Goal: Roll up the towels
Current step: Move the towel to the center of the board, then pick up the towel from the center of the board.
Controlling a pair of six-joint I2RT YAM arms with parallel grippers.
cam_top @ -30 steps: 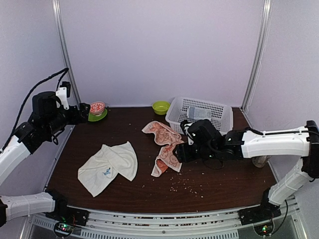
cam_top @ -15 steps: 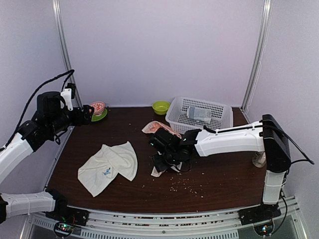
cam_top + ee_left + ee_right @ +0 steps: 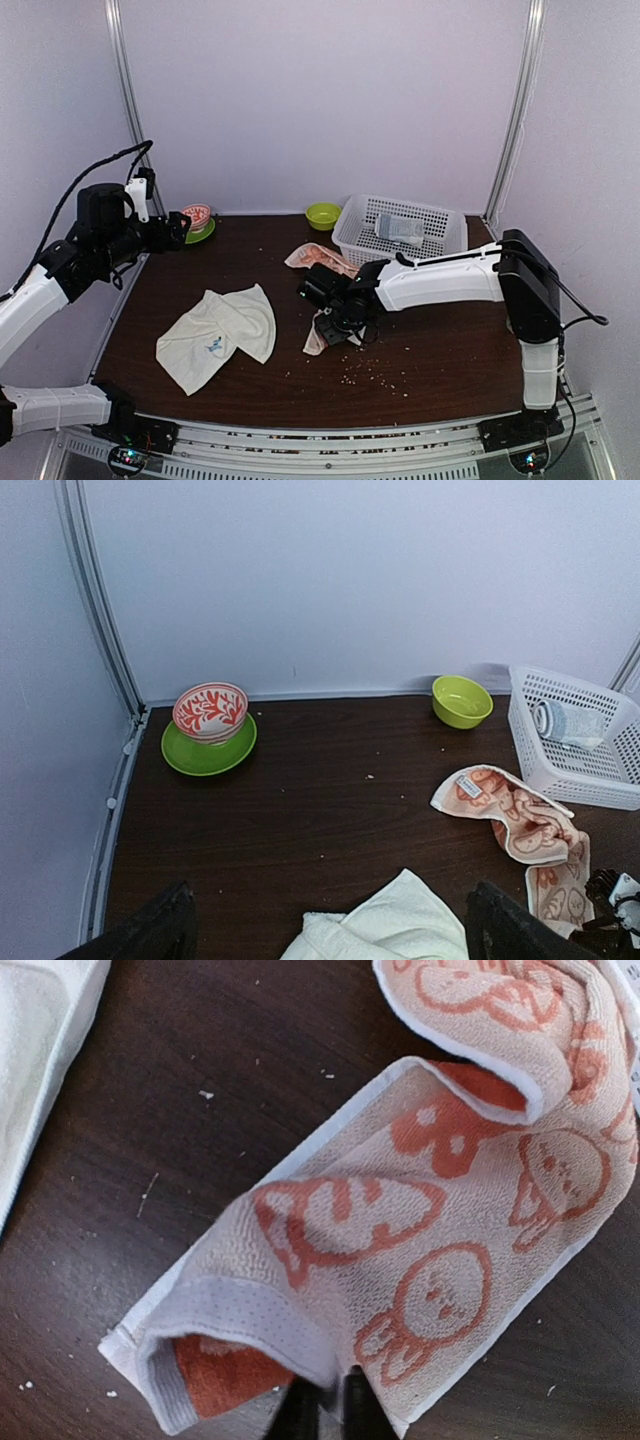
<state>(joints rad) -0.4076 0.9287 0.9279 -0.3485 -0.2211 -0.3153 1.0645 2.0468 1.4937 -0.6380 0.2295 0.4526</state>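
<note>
The cream towel with orange-pink cartoon faces (image 3: 317, 258) lies crumpled at mid-table. My right gripper (image 3: 336, 326) sits low on its near end. In the right wrist view the black fingertips pinch the folded white hem of that towel (image 3: 440, 1210), so the right gripper (image 3: 330, 1407) is shut on it. The plain cream-white towel (image 3: 220, 335) with a small blue mark lies folded to the left, apart from the gripper. My left gripper (image 3: 176, 228) hovers high at the back left, open and empty (image 3: 325, 927), looking forward across the table.
A white basket (image 3: 445, 243) at the back right holds a grey-blue rolled towel (image 3: 399, 229). A small green bowl (image 3: 322, 215) stands beside it. A red-patterned bowl on a green plate (image 3: 196, 220) sits at the back left. Crumbs dot the dark table (image 3: 440, 350).
My right arm swung left and down onto the patterned towel's near end, and its jaws closed on the hem. The towel's near part has bunched up. The left arm barely shifted.
</note>
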